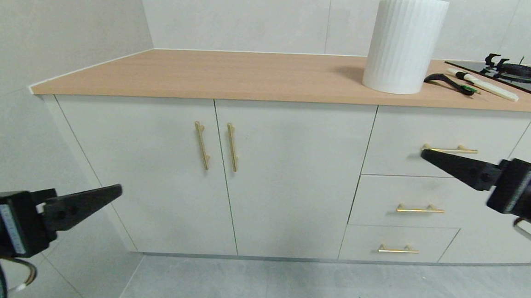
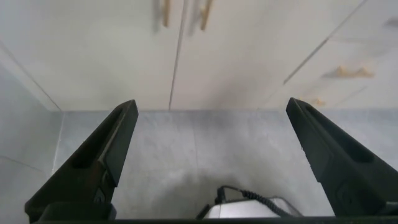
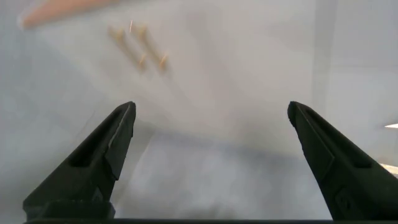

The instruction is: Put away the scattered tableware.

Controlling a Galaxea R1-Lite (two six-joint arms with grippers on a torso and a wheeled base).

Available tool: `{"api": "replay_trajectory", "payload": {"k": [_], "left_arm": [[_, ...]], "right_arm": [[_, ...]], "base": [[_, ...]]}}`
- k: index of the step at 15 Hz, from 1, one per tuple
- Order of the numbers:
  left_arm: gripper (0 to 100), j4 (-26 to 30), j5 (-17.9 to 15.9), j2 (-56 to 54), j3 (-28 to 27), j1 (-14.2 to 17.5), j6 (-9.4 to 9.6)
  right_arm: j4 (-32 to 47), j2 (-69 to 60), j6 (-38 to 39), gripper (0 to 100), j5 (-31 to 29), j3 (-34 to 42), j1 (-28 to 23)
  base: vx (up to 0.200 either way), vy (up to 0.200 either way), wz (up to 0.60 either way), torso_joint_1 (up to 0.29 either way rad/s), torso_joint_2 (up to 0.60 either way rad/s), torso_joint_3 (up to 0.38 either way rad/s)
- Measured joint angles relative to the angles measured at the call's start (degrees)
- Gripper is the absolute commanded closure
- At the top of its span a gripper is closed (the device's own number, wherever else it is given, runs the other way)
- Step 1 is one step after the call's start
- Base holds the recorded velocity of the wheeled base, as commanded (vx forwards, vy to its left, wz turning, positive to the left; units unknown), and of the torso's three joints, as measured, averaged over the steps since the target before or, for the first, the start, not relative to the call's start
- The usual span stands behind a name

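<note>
Two utensils lie on the wooden countertop [image 1: 233, 75] at the far right: a black curved one [image 1: 445, 80] and a long white-handled one [image 1: 486, 86]. A tall white ribbed container [image 1: 403, 44] stands just left of them. My right gripper [image 1: 425, 154] hangs in front of the top drawer, its tip just below the gold drawer handle [image 1: 450, 148]; in the right wrist view the gripper [image 3: 211, 109] is open and holds nothing. My left gripper [image 1: 116, 190] is low at the left by the cabinet's corner, and in its own wrist view [image 2: 211, 106] it is open and empty.
Below the counter are two cabinet doors with vertical gold handles [image 1: 202, 145] and a stack of three drawers [image 1: 421, 209]. A black stove burner [image 1: 521, 71] sits at the counter's far right. A wall closes in on the left; grey tiled floor [image 1: 330, 291] lies below.
</note>
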Motion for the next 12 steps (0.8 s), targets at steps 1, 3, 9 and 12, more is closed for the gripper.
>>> {"api": "replay_trajectory", "payload": {"k": [1,3,9,12], "left_arm": [[0,0.11,-0.02,-3.66,1.43,1.27,0.90],[0,0.38,-0.06,-11.46,4.24,3.95,3.29],[0,0.62,-1.01,-32.27,12.75,12.00,10.39],[0,0.62,-2.29,-40.59,16.01,16.46,13.85]], "right_arm": [[1.62,-5.00,-2.08,0,-1.10,1.57,-0.83],[7.89,-15.97,-5.99,0,-2.19,4.22,-4.00],[29.71,-46.73,-14.35,0,-2.96,7.95,-20.57],[36.69,-57.89,-15.54,0,-2.99,9.55,-26.49]], "base": [[0.000,0.000,0.00,0.000,0.00,0.000],[0.000,0.000,0.00,0.000,0.00,0.000],[0.000,0.000,0.00,0.000,0.00,0.000],[0.000,0.000,0.00,0.000,0.00,0.000]]}}
